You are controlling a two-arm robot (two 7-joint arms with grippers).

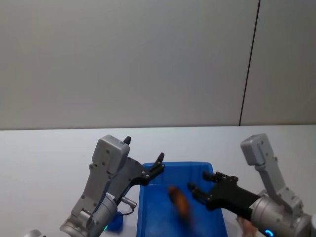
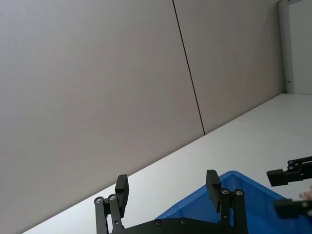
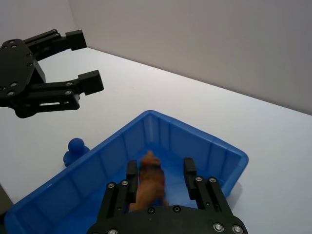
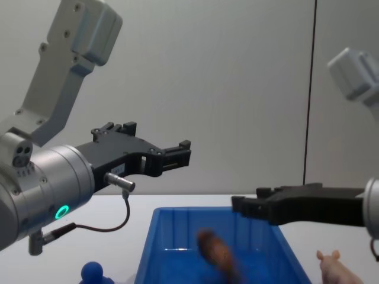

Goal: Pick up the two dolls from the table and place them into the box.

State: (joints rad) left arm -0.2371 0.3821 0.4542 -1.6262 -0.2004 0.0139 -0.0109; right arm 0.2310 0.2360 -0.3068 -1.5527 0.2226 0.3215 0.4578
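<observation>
Appearing blurred, reddish-brown doll [image 1: 179, 200] inside blue ribbed box [image 1: 182, 164]; right gripper [image 1: 199, 180] above partly open, empty; left gripper [image 1: 144, 148] wide.

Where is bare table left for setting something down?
Bare table lies between the box and the wall, and at the far left. Crowded: the open left gripper hangs by the box's left rim, the open right gripper over the brown doll inside; a small blue object sits left of the box, the pink pig right.
</observation>
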